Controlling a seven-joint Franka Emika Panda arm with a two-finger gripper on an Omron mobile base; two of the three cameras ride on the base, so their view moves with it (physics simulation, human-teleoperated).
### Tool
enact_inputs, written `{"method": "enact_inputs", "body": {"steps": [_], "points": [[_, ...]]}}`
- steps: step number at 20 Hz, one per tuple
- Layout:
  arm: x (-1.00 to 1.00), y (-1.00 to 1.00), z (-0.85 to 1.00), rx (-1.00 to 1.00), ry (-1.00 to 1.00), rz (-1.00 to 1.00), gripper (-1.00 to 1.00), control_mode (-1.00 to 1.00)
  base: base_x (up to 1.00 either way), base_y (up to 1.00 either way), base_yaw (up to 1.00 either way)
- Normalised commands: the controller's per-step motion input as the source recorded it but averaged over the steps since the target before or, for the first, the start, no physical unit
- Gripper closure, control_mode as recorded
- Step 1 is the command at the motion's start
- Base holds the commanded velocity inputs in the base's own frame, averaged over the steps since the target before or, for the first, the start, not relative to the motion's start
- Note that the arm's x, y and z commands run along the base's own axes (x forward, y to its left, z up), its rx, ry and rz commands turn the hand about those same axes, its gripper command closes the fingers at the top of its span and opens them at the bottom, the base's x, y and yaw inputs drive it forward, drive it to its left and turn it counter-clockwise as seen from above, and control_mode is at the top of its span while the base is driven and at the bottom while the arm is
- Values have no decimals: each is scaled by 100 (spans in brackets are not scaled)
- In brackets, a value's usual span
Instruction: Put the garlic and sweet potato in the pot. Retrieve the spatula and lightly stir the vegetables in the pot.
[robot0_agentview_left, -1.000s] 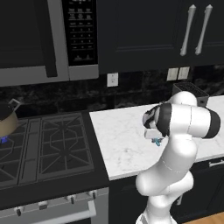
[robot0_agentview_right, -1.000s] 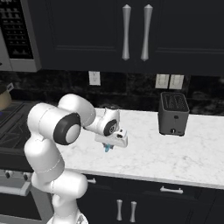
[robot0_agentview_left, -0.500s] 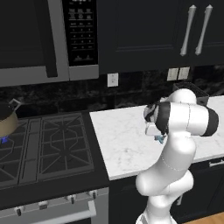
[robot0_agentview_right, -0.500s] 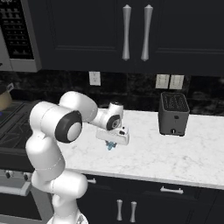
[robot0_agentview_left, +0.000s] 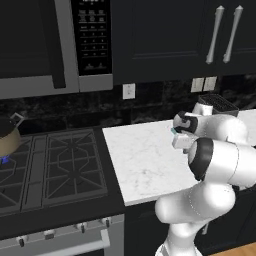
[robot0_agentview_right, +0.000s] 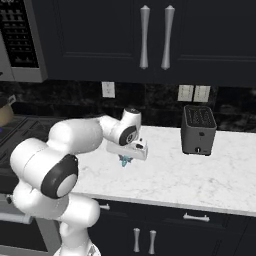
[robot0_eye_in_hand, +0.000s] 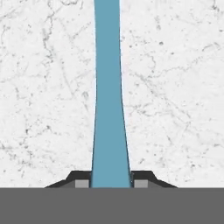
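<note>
While I read the left base view, the pot (robot0_agentview_left: 7, 139) sits at the far left edge of the frame on the stove (robot0_agentview_left: 55, 167), well apart from my arm at right centre, where the tool (robot0_agentview_left: 176, 134) is raised over the white marble table (robot0_agentview_left: 145, 160) with a sliver of blue at it. I judge the spatula retrieval done and the carry to the pot in hand; the next move calls for a long swing or a drive toward frame left, then lowering the blade into the pot without knocking its rim. From the right base view, the tool (robot0_agentview_right: 125, 159) hangs just above the table with the spatula (robot0_agentview_right: 124, 160) poking out beneath it; a dark toaster (robot0_agentview_right: 198, 131) stands to the right of centre, away from my path, and the microwave in the upper left corner hangs over the stove, limiting headroom. Through the hand view, the tool (robot0_eye_in_hand: 111, 181) is clenched on the spatula (robot0_eye_in_hand: 108, 87), whose blue length runs straight up the frame over bare marble. I cannot see the garlic or sweet potato.
</note>
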Motion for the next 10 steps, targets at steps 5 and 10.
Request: {"method": "enact_inputs", "body": {"steps": [5, 10], "points": [[-48, 26, 89, 0, -10, 6, 100, -100, 0, 0, 0], [-47, 53, 84, -1, -23, 16, 100, -100, 0, 0, 0]]}}
